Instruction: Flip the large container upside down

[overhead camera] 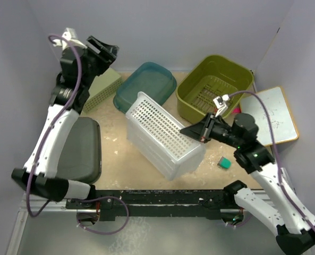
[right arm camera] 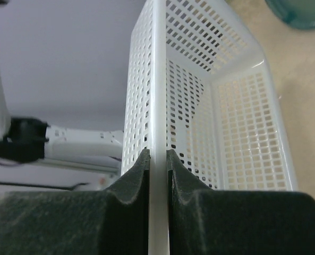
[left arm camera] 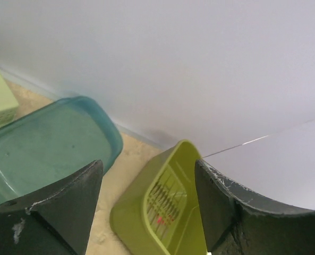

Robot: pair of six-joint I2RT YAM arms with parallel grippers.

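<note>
Behind and to the right of the white perforated basket (overhead camera: 165,135), the olive-green container (overhead camera: 190,106) stood upright with its open side up, close to the back wall and untouched by either arm. The right gripper (right arm camera: 158,164) was clamped on the basket's rim. The left gripper (overhead camera: 104,50) hung raised beyond the basket's far-left end, fingers spread wide and holding nothing.

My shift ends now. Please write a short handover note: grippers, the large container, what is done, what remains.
Left gripper: open, raised at the far left, holding nothing.
Right gripper: shut on a wall edge of the white basket, mid-table.
Large container: the white basket, tipped over, held by the right gripper.
Done: container gripped, lifted and partly turned.
Left: probably finish turning the basket upside down, then set it down and release it.
</note>
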